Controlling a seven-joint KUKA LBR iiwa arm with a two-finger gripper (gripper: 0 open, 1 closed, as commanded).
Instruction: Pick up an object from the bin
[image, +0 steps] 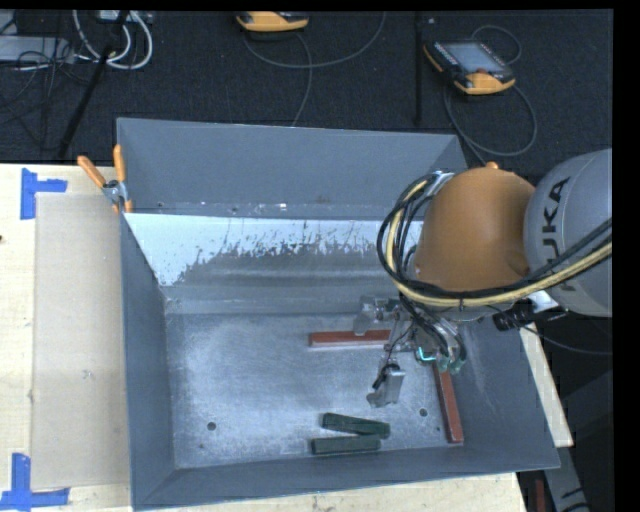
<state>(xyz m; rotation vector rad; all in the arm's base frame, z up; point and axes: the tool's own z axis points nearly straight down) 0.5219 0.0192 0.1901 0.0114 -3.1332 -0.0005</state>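
A: Gripper (387, 386) state?
B: Can't tell if it's open or closed. Nothing visibly held. It hangs low over bare floor, right of centre in the bin (250, 400).
A: Nearest candidates?
B: Red-brown strip (345, 340) just beside it, far-left. Dark green bars (355, 425) just nearer, lying flat (probably the easiest pick, though one is close to the near wall). Second red-brown strip (450, 405) lies along the right wall, awkward.
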